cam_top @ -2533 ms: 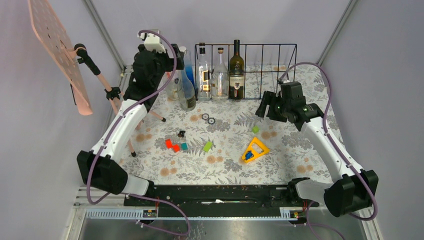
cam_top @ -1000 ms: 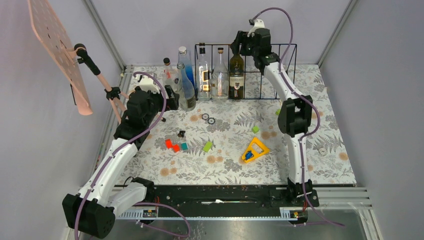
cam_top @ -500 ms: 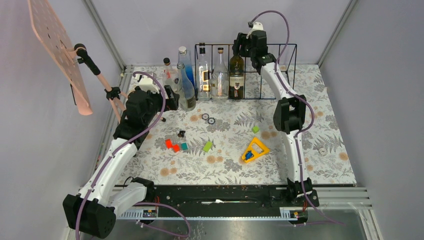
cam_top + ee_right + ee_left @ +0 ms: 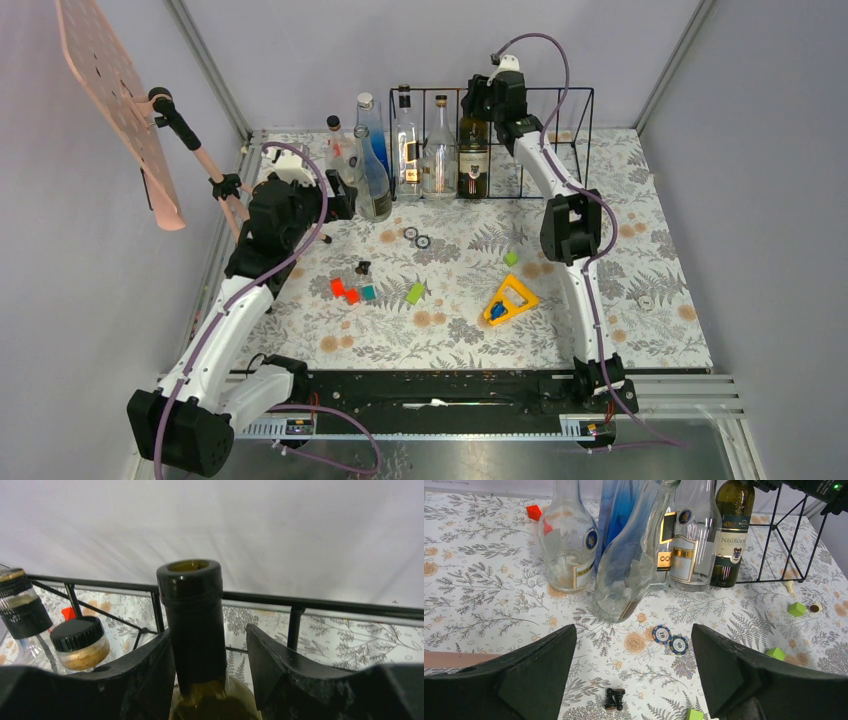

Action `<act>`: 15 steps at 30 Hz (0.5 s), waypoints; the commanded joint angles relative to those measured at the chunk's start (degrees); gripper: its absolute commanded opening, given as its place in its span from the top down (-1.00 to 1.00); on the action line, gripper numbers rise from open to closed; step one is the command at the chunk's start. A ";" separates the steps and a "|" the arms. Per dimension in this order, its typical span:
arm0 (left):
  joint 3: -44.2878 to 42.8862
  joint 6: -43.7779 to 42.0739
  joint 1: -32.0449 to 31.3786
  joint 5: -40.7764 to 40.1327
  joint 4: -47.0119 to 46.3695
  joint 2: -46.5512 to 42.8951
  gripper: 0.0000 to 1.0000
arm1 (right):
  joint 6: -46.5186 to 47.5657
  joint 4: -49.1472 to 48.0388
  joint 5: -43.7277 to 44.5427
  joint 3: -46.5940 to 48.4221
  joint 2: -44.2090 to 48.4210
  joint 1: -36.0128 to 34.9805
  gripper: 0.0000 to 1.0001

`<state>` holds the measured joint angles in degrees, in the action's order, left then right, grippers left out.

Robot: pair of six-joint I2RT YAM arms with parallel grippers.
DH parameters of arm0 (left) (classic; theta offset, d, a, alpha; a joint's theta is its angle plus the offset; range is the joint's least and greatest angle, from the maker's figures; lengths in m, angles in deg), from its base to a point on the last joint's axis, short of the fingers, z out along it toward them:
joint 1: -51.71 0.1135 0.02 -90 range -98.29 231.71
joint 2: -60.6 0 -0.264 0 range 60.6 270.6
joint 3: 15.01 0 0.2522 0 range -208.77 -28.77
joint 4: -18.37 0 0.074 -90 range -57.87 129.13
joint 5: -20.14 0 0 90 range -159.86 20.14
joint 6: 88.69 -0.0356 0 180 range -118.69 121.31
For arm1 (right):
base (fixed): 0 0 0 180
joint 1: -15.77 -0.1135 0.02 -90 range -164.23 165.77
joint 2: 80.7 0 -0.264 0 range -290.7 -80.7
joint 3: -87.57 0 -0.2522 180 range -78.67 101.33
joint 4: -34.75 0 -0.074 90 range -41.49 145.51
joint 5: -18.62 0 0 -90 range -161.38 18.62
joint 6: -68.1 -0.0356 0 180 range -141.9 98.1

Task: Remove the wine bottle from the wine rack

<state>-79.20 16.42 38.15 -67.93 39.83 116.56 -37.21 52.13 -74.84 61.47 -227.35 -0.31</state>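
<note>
i am only at the start of this job. the wine bottle (image 4: 473, 150) stands upright in front of the wine rack (image 4: 325, 603), near the rack's middle, with its bottom down on the table. it is not lifted yet.

my right gripper (image 4: 207, 662) is up at the rack's top rail, with one finger on each side of the bottle's neck. the jaws are partly open. one finger looks like it touches the neck and the other shows a small gap, so i think it has no real hold yet. i have yet to squeeze shut, lift the bottle and take it away from the rack. two clear bottles (image 4: 439, 150) stand close beside it, so there is not much room.

my left gripper (image 4: 633, 635) is in front of the rack's left end, wide open, holding nothing.

the table has a cloth (image 4: 660, 250) with grey leaves and orange flowers. in front of the rack lie two poker chips (image 4: 661, 634), small coloured blocks (image 4: 415, 293) and a yellow triangle toy (image 4: 515, 307). a plain pale wall (image 4: 300, 40) is behind the rack. a pink board (image 4: 110, 90) with holes stands far off its left end.
</note>
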 commanded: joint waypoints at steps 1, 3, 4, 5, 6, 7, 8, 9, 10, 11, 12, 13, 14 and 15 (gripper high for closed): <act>-1.68 0.75 0.76 1.62 -1.90 -0.41 -0.83 | -0.84 -5.58 2.03 4.83 -1.44 -0.01 -0.11; -1.68 0.86 0.98 1.68 -1.97 -0.46 -0.83 | -0.60 -5.64 1.74 5.02 -1.55 -0.01 -0.02; -1.68 0.95 1.13 1.84 -2.03 -0.35 -0.83 | -0.33 -5.72 1.55 4.77 -1.35 -0.01 0.04; -1.68 1.11 1.29 2.03 -2.07 -0.30 -0.83 | -0.05 -5.87 1.33 4.29 -0.98 -0.02 0.13; -1.68 1.33 1.46 2.34 -2.14 -0.18 -0.83 | 0.36 -6.15 1.09 3.55 -0.55 -0.01 0.23; -1.73 1.52 1.66 2.77 -2.20 -0.07 -0.83 | 0.76 -6.43 0.94 2.64 0.10 -0.01 0.35; -1.77 1.70 1.83 3.07 -2.25 0.00 -0.83 | 1.26 -6.90 0.76 1.59 0.89 -0.02 0.49; -1.77 1.80 2.01 3.20 -2.30 0.01 -0.83 | 1.58 -7.80 0.34 0.29 2.11 -0.01 0.62; -1.77 1.91 2.16 3.42 -2.30 0.10 -0.83 | 1.98 -8.48 -0.04 -1.46 3.12 -0.05 0.76; -1.77 2.05 2.29 3.49 -2.28 0.06 -0.82 | 2.35 -9.02 -0.39 -2.66 4.06 -0.01 0.84; -1.77 2.15 2.39 3.64 -2.30 0.10 -0.82 | 2.59 -9.46 -0.62 -3.81 5.15 -0.02 0.89; -1.77 2.19 2.48 3.74 -2.34 0.13 -0.82 | 2.83 -9.87 -0.85 -4.94 6.29 -0.01 0.95; -1.77 2.20 2.56 3.81 -2.36 0.03 -0.82 | 3.09 -10.56 -1.11 -6.31 7.42 -0.03 0.99; -1.70 2.27 2.57 3.86 -2.47 0.03 -0.82 | 3.19 -11.29 -1.26 -7.61 8.78 -0.01 1.00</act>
<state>-79.20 17.84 40.23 -65.79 39.81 116.58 -35.93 44.92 -75.11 57.42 -226.13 -0.28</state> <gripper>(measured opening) 0.915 0.402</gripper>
